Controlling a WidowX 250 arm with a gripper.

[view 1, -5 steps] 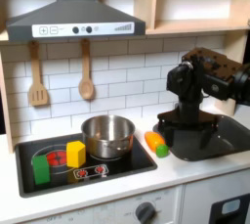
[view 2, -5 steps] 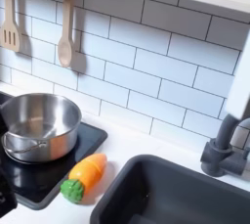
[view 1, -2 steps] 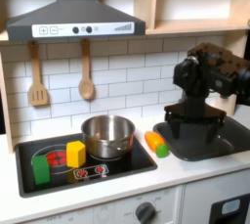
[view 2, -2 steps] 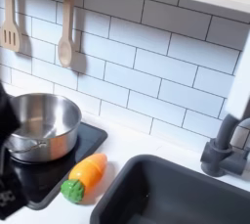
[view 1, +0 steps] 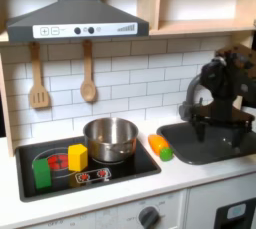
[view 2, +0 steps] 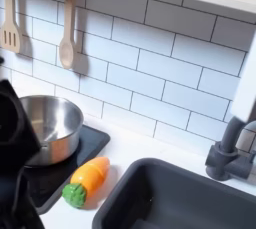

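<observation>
First exterior view, carrot (view 1: 159,145) lying flat, green end toward camera, beside sink (view 1: 235,145).

The pot (view 1: 110,138) was polished metal, its wall mirror-bright in both exterior views. The carrot (view 2: 86,181) looked like smooth plastic with a soft sheen, orange body and green top. The yellow block (view 1: 77,157) and green block (view 1: 42,172) looked like matt plastic. The hob (view 1: 130,165) was glossy black. The sink (view 2: 190,205) was dark and matt, like moulded plastic. The bench (view 2: 120,151) was smooth white. The tiles (view 2: 150,53) were glossy white. The spoon (view 1: 88,76) and spatula (view 1: 38,78) were bare pale wood. The arm (view 1: 222,91) was matt black. The hood (view 1: 75,18) looked like grey painted plastic.
</observation>
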